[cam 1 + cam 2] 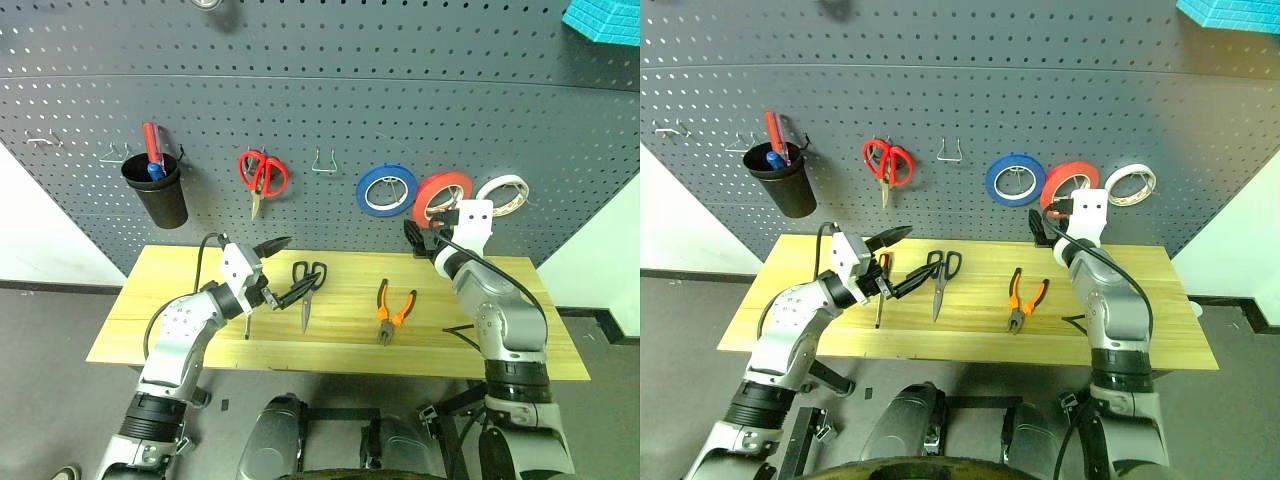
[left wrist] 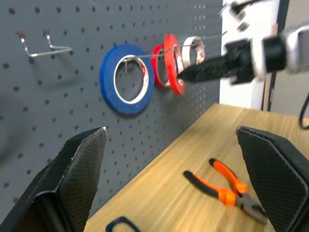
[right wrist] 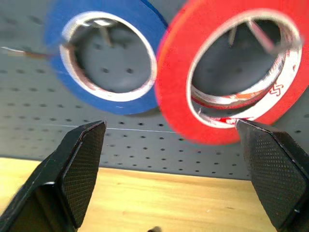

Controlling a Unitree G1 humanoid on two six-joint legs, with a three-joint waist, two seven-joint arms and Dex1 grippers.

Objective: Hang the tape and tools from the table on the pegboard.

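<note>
Now the wide solid red tape roll (image 3: 227, 77) hangs on its hook just ahead of the right claw (image 3: 169, 169), jaws wide, empty. The left claw (image 1: 283, 268), also wide, hovers near the steel dark-handled scissors (image 1: 308, 285): probably next to grasp.

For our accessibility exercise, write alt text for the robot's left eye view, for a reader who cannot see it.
A red tape roll hangs on a dark pegboard between a blue roll and a white roll, with the open right claw just below it. On the wooden table lie scissors and orange pliers; the open left claw hovers beside the scissors.
</note>
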